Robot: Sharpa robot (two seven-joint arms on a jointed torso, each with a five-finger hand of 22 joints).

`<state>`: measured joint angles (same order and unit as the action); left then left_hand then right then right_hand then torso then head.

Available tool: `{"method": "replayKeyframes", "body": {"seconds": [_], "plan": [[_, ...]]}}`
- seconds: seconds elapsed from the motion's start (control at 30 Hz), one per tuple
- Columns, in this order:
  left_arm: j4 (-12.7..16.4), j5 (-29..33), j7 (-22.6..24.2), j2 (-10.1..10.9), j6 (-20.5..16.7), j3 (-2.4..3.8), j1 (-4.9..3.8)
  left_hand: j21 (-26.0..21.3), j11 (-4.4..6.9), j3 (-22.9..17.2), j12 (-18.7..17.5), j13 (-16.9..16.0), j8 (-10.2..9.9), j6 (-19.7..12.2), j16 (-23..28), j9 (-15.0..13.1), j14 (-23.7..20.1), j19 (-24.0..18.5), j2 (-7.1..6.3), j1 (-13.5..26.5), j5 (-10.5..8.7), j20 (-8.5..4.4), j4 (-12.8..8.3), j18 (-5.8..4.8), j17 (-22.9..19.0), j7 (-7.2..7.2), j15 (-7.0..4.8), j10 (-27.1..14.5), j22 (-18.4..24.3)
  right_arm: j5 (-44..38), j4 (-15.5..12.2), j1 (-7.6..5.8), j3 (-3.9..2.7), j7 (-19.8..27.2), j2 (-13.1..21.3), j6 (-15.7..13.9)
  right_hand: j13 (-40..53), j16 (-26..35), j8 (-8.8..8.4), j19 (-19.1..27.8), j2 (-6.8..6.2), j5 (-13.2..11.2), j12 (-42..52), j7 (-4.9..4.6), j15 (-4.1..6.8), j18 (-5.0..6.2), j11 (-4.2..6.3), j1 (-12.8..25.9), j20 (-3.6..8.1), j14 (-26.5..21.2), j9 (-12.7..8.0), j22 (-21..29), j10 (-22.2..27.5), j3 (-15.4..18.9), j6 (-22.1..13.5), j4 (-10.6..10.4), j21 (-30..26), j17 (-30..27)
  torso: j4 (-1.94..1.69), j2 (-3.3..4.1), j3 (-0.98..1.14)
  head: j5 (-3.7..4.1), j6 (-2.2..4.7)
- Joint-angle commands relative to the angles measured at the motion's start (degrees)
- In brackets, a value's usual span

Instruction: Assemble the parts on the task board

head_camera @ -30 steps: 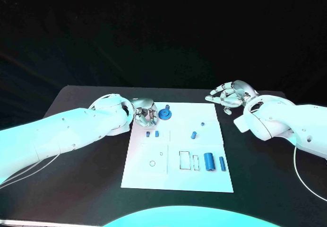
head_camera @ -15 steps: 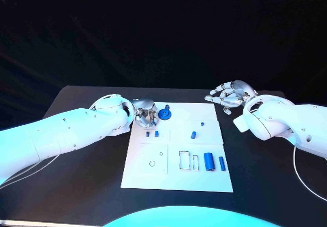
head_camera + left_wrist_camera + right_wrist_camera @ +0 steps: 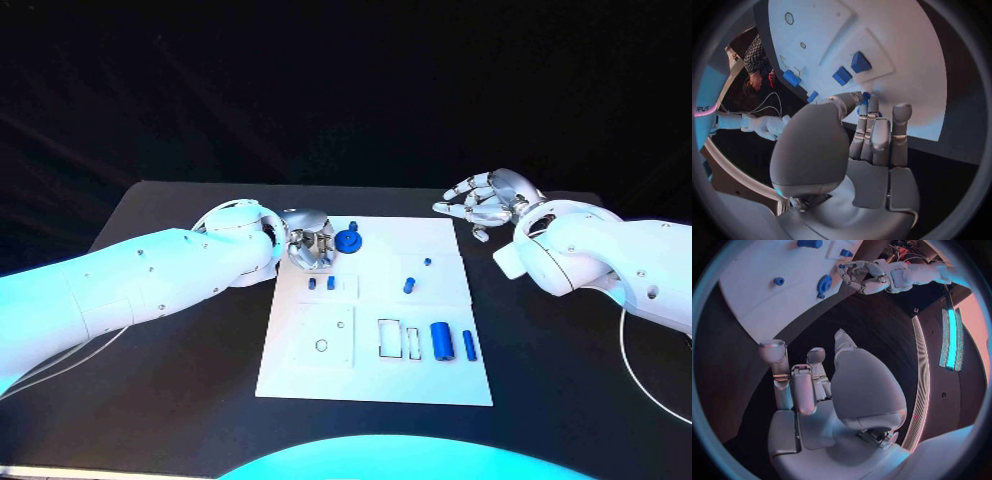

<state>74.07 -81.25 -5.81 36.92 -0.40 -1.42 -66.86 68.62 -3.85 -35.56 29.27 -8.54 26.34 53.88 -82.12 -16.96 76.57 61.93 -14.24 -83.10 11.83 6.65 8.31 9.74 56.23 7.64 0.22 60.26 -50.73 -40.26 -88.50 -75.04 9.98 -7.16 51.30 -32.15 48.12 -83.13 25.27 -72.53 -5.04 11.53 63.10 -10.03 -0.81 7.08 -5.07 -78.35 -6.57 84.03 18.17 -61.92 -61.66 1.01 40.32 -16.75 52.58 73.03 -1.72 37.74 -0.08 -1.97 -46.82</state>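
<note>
The white task board (image 3: 375, 375) lies mid-table. My left hand (image 3: 307, 243) is at its far left corner, beside a round blue gear-like part (image 3: 348, 240). In the left wrist view the thumb and a fingertip of that hand (image 3: 861, 140) close around a separate small blue piece (image 3: 866, 95). My right hand (image 3: 486, 200) hovers over the black table beyond the board's far right corner. Its fingers are loosely spread and hold nothing (image 3: 817, 385). The right wrist view also shows the gear-like part (image 3: 824, 284) and the left hand (image 3: 870, 275).
Two small blue pieces (image 3: 322, 283) sit just below the left hand. Further blue pieces (image 3: 410, 286) (image 3: 427, 263) stand mid-board. Two blue cylinders (image 3: 441, 341) (image 3: 469, 345) lie beside outlined slots (image 3: 389, 338). A small ring mark (image 3: 322, 345) is on the left.
</note>
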Motion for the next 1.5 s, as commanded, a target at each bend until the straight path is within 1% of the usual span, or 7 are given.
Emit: {"method": "replayKeyframes", "body": {"seconds": [0.03,0.37,0.53,0.8,1.1,1.27,1.5], "plan": [[-0.13,-0.51,-0.03,-0.33,1.59,-0.23,0.19,-0.34,-0.01,0.18,-0.35,0.01,-0.11,0.41,0.06,0.03,-0.12,-0.31,0.15,0.40,-0.15,-0.13,0.08,-0.95,0.07,-0.09,0.03,0.55,-0.05,-0.28,-0.05,0.03,-0.01,0.52,-0.01,0.18,-0.05,0.25,0.10,-0.03,0.59,-0.37,-0.17,0.16,0.27,0.83,0.12,-0.09,0.11,1.69,-0.08,0.02,0.25,-0.37,-0.38,0.12,-0.17,0.02,-0.02,0.06,0.02,0.06,-0.10],[-0.55,-0.66,-0.82,-0.47,2.91,-0.37,0.20,-0.36,0.04,0.19,-0.41,-0.01,-0.12,0.51,0.07,-0.01,-0.16,-0.30,0.21,0.37,-0.17,-0.15,0.04,-0.95,-0.04,-0.14,-0.01,0.66,-0.04,-0.28,-0.02,0.03,-0.01,0.53,0.01,0.24,-0.05,0.25,0.10,-0.03,0.59,-0.37,-0.17,0.16,0.27,0.83,0.12,-0.09,0.11,1.69,-0.08,0.02,0.25,-0.37,-0.38,0.12,-0.17,0.02,-0.02,0.00,0.02,0.15,-0.24],[-0.59,-0.51,-0.96,-0.22,2.86,-0.42,0.21,-0.56,0.05,0.20,-0.50,-0.01,-0.18,0.48,0.02,-0.03,-0.09,-0.53,0.18,0.34,-0.19,-0.16,-0.03,-0.87,0.15,-0.15,-0.03,0.66,0.28,-0.28,-0.01,0.03,0.00,0.54,0.02,0.23,-0.05,0.25,0.10,-0.03,0.59,-0.37,-0.17,0.16,0.27,0.83,0.12,-0.09,0.11,1.69,-0.08,0.02,0.25,-0.37,-0.38,0.12,-0.17,0.02,-0.06,-0.06,0.06,0.19,-0.26],[-0.37,-0.49,-1.07,-0.02,2.42,-0.47,0.22,-0.59,0.05,0.21,-0.64,0.00,-0.30,0.39,0.01,-0.03,-0.10,-0.53,0.14,0.27,-0.20,-0.18,-0.12,-0.87,0.17,-0.14,-0.04,0.63,0.30,-0.28,-0.07,0.06,0.00,0.52,0.02,0.26,-0.05,0.25,0.10,-0.03,0.59,-0.37,-0.17,0.16,0.27,0.83,0.12,-0.09,0.11,1.69,-0.08,0.02,0.25,-0.37,-0.38,0.12,-0.17,0.02,-0.02,-0.06,-0.01,0.16,-0.22],[-0.26,-0.51,-1.14,0.04,1.48,-0.48,0.25,-0.61,0.02,0.26,-0.73,-0.01,-0.41,0.31,-0.04,-0.03,-0.03,-0.53,0.10,0.32,-0.22,-0.20,-0.14,-0.87,0.37,-0.10,-0.04,0.67,0.32,-0.28,0.00,0.12,0.00,0.51,0.04,0.27,-0.05,0.25,0.10,-0.03,0.59,-0.37,-0.17,0.16,0.27,0.83,0.12,-0.09,0.11,1.69,-0.08,0.02,0.25,-0.37,-0.38,0.12,-0.17,0.02,-0.06,-0.06,0.01,0.14,-0.21],[-0.23,-0.29,-1.10,0.06,1.16,-0.48,0.25,-0.83,-0.09,0.32,-1.13,-0.01,-1.04,-0.33,-0.04,0.06,-0.10,-0.69,-0.05,0.43,-0.22,-0.20,-0.18,-0.84,0.27,0.06,0.04,0.62,0.62,-0.28,0.03,0.14,0.00,0.52,0.02,0.30,-0.44,0.34,0.28,-0.06,0.60,-0.39,-0.25,0.18,0.29,0.86,0.14,-0.13,0.14,1.68,-0.23,0.22,0.36,-0.35,-0.48,0.14,-0.52,-0.06,-0.05,-0.06,0.03,0.13,-0.23],[-0.17,0.10,-1.21,0.11,0.39,-0.48,0.25,-1.41,-0.31,0.40,-2.25,-0.07,-3.43,-2.49,-0.08,0.49,-0.29,-1.03,-0.67,1.02,-0.19,-0.10,0.00,-0.72,-0.01,0.54,0.24,0.93,1.33,-0.28,0.08,0.16,0.00,0.59,0.02,0.44,-0.42,0.37,0.30,-0.06,0.59,-0.39,-0.22,0.18,0.29,0.86,0.14,-0.13,0.14,1.67,-0.24,0.23,0.33,-0.34,-0.49,0.14,-0.54,-0.11,-0.03,-0.04,0.06,0.09,-0.19]]}}
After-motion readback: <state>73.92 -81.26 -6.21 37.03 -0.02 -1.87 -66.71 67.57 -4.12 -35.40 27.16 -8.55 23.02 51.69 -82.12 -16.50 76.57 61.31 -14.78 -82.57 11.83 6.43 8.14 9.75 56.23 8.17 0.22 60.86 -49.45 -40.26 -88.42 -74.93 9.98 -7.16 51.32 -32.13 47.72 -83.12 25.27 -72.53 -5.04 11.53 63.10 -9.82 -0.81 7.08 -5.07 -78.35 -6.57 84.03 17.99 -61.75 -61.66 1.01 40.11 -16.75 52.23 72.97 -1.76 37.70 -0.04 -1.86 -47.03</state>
